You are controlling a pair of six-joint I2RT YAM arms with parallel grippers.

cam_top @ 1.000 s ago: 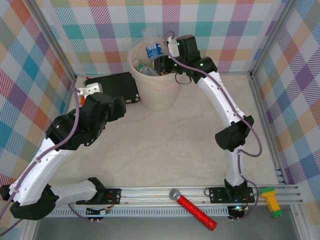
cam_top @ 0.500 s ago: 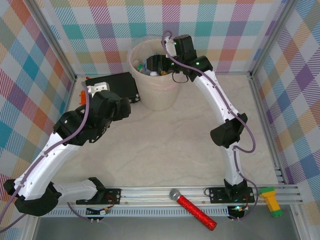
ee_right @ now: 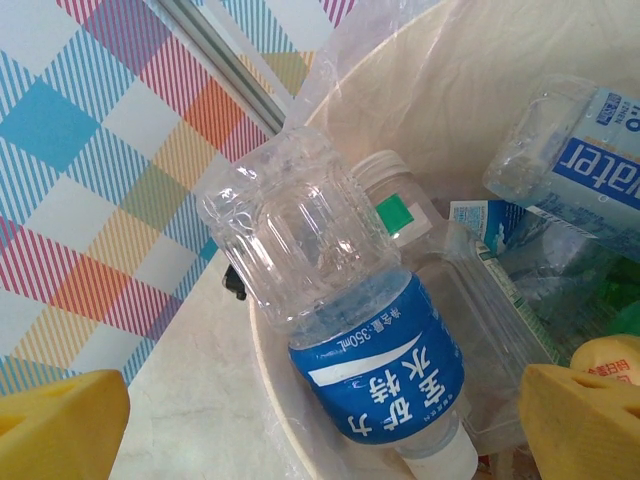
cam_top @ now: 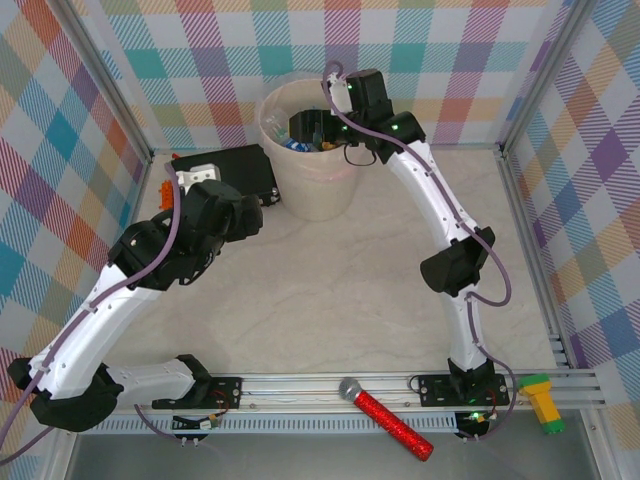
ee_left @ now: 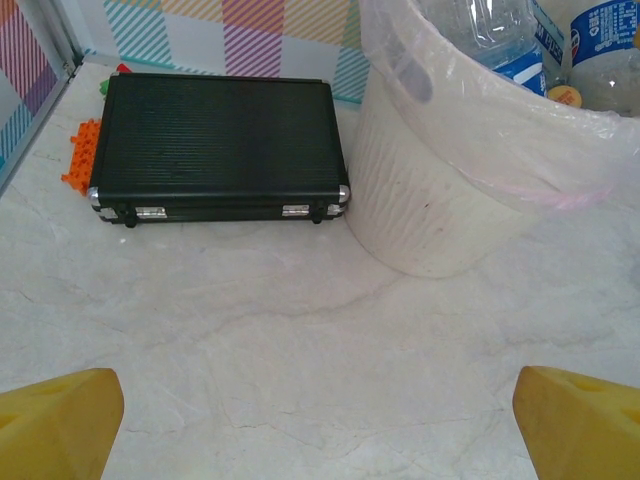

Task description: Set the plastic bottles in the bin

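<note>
The pale beige bin stands at the back of the table with several plastic bottles inside. My right gripper hovers over its rim, open. In the right wrist view a clear bottle with a blue label lies cap-down against the bin's inner wall, between the spread yellow fingertips of the right gripper and free of them. Other bottles lie beside it. My left gripper is open over bare table, short of the bin.
A black case lies left of the bin, with an orange toy at its far end. A red glittery microphone and a yellow-green object rest on the front rail. Checked walls enclose the table.
The right gripper opened and the blue-labelled bottle it held above the rim dropped into the bin. The left arm shifted slightly forward, then stayed.
</note>
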